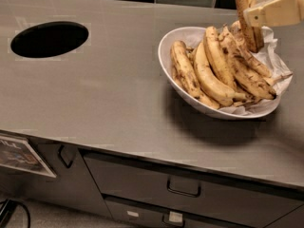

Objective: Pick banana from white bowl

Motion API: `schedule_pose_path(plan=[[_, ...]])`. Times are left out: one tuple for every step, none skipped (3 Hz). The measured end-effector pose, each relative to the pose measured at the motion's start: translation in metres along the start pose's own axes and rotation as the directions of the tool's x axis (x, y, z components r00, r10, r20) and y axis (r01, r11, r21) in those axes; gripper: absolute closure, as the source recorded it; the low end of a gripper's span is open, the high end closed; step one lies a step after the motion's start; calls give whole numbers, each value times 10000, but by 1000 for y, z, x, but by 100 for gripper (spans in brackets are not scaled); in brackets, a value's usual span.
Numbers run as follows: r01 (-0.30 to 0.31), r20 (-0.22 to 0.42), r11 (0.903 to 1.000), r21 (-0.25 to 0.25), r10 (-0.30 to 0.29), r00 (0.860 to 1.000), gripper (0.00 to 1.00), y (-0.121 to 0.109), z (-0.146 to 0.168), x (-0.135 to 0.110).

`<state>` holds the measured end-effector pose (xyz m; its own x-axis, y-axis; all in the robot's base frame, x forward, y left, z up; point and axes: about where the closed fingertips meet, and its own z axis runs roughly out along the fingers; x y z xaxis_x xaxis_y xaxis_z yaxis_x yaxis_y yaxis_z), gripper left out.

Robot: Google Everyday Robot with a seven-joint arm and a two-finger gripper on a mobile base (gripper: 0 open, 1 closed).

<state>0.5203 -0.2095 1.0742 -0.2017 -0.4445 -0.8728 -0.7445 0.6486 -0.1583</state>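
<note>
- Gripper (250, 16) sits at the top right corner of the view, above the back rim of the white bowl (164, 63).
- Fingers (273, 11), cream-coloured, are clenched on the banana (253, 36); one finger lies across its front.
- Banana stands nearly upright, brown-speckled, with its upper part running out of the top edge of the view.
- Its lower end hangs over the back of the bowl, close to the pile of other bananas (209, 72); cannot tell whether it touches them.
- Other bananas lie side by side in the bowl on crumpled white paper (279, 56), which sticks out past the right rim.
- Bowl rests on the right half of the grey table (104, 94).
- Round dark hole (50, 39) in the table at the left, well apart from the bowl.
- Drawers with dark handles (183, 188) below the table's front edge.
- Printed sheet (21, 156) on the cabinet front, lower left.
</note>
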Motion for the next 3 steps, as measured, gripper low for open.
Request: schedule_pose_path(plan=[[216, 255, 9986, -488, -204, 9995, 100, 12, -14, -7], [263, 525, 9939, -1075, -208, 9984, 100, 22, -23, -9], [260, 479, 9878, -1534, -189, 9987, 100, 31, -27, -7]])
